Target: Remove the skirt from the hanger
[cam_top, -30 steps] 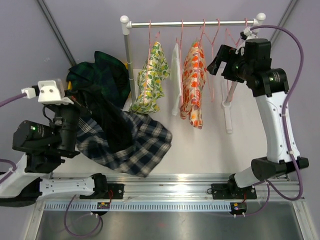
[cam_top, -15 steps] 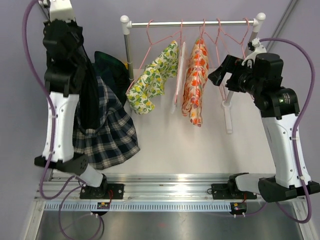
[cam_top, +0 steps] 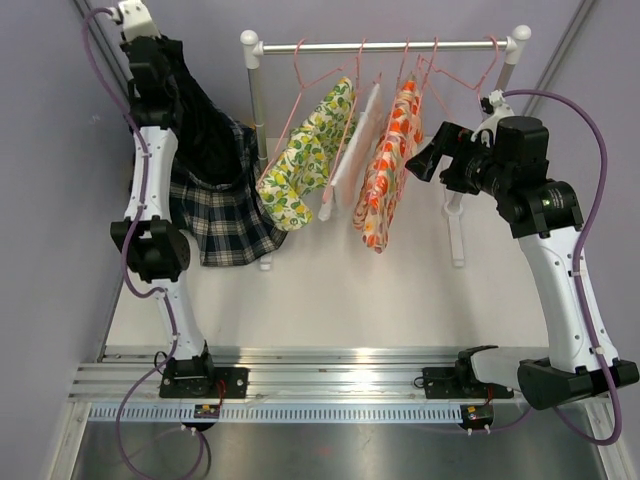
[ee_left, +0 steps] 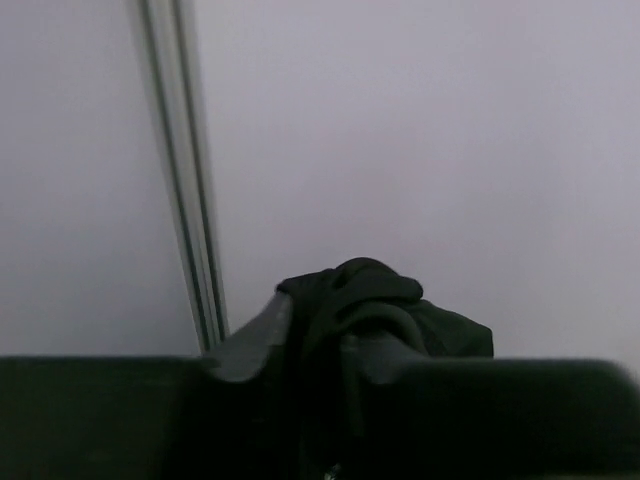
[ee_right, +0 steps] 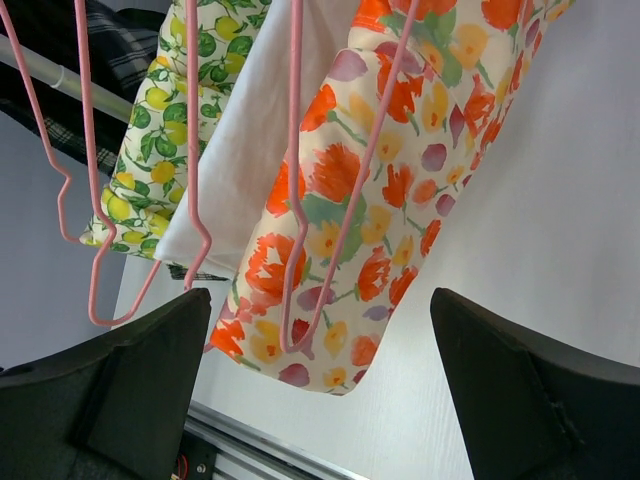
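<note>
My left gripper (cam_top: 160, 75) is raised high at the far left and is starting to open on a dark green and navy plaid skirt (cam_top: 225, 215), which hangs from it down to the table. In the left wrist view the fingers (ee_left: 250, 335) hold a bunch of the dark cloth (ee_left: 365, 295). My right gripper (cam_top: 428, 158) is open and empty, just right of an orange floral skirt (cam_top: 385, 170) on a pink hanger (ee_right: 330, 200). In the right wrist view the open gripper (ee_right: 320, 385) is below that floral skirt (ee_right: 400, 180).
A white rack with a top rail (cam_top: 380, 45) stands at the back and carries several pink hangers. A lemon-print skirt (cam_top: 310, 150) and a white garment (cam_top: 350, 150) hang tilted on it. A white post (cam_top: 455, 235) stands right of the garments.
My left arm has carried the plaid skirt towards the back left. The hanging garments have swung left. My right gripper has shifted a little and stays open.
</note>
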### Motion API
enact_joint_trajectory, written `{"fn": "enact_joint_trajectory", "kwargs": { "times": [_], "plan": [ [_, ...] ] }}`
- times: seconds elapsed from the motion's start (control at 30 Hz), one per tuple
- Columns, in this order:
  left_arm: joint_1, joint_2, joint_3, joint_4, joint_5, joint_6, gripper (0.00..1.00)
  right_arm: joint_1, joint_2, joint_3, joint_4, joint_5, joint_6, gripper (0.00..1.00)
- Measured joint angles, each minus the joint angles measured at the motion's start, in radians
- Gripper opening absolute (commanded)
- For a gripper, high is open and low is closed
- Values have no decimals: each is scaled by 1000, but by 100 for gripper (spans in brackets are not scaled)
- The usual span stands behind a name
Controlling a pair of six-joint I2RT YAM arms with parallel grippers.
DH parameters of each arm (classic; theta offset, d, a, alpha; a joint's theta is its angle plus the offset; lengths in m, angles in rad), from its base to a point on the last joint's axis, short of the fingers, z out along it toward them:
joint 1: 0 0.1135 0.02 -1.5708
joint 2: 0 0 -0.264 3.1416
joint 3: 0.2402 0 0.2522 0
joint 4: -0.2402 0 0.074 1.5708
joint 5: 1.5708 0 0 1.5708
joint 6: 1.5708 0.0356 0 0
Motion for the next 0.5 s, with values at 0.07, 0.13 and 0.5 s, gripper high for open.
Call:
{"fn": "enact_joint_trajectory", "kwargs": {
  "times": [0.07,0.13,0.5],
  "plan": [
    [-5,43,-47,10,-2,-3,88,0,0,0,6,-3,0,99],
    [-5,89,-87,-4,-5,-20,99,0,1,2,10,-8,0,100],
    [2,-10,-281,-338,-19,-189,99,0,2,118,56,-103,29,99]
  ]
}}
